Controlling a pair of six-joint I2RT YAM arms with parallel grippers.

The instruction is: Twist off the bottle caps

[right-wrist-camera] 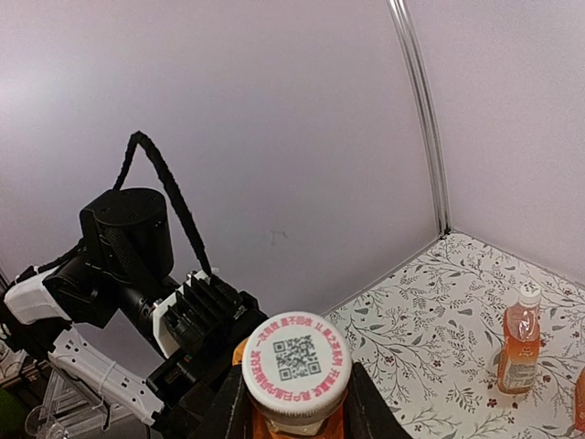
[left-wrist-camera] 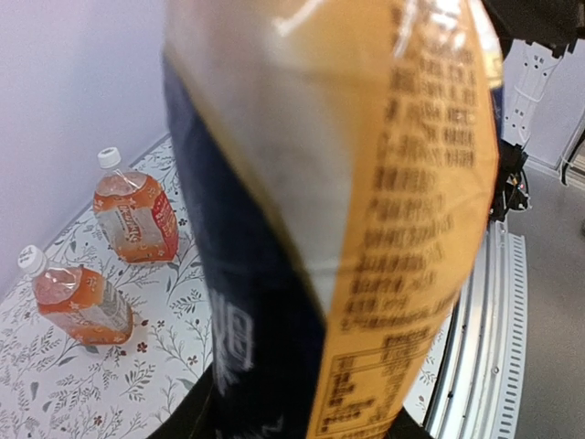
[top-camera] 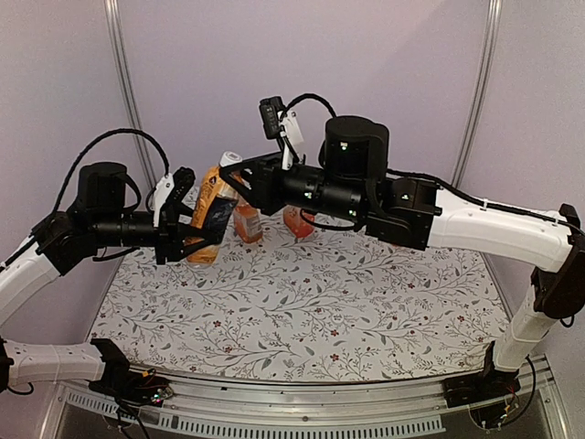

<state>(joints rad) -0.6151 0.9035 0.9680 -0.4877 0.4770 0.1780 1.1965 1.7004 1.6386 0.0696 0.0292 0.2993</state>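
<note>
The white cap (right-wrist-camera: 296, 358) sits pinched in the right tool (right-wrist-camera: 297, 395), topping a black-labelled bottle (top-camera: 212, 212) tilted over the far-left corner of the worktop (top-camera: 311, 302). The left tool (top-camera: 190, 219) brackets the bottle's body; whether it grips, I cannot tell.

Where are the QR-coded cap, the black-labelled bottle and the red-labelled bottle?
QR-coded cap (right-wrist-camera: 295, 358), right wrist view, centre of its printed top.
black-labelled bottle (top-camera: 212, 206), top external view, middle of its label.
red-labelled bottle (left-wrist-camera: 137, 218), left wrist view, on its label.
</note>
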